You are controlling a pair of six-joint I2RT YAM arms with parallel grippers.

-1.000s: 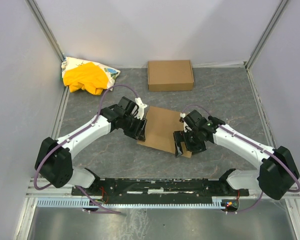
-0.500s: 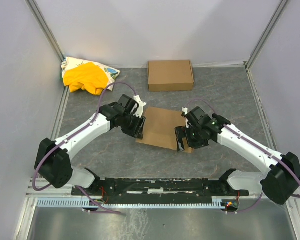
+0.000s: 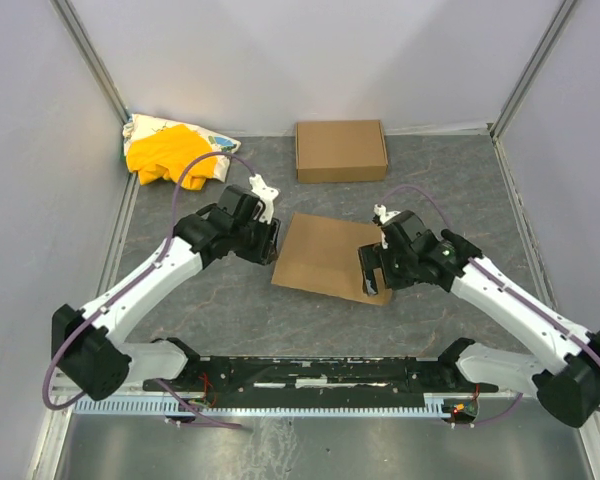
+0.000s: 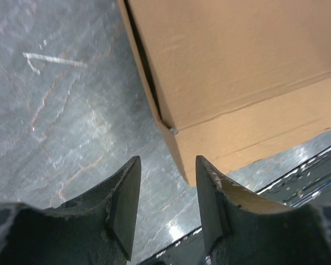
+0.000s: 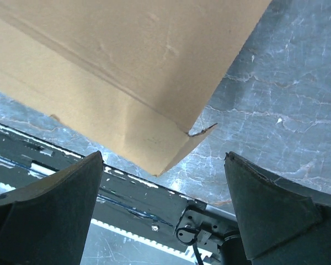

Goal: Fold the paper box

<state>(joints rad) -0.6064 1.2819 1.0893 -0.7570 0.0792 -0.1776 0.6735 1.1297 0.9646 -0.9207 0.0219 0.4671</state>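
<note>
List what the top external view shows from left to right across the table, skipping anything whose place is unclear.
yellow cloth bundle → left gripper → paper box → right gripper

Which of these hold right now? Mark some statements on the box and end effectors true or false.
1. The paper box lies flat, with the left end effector and right end effector at its sides. True.
2. The right end effector is clamped on the box. False: its jaws stand wide open, empty.
3. The other carton is stacked on the paper box. False: it sits apart, at the back.
4. The yellow cloth lies back left. True.
</note>
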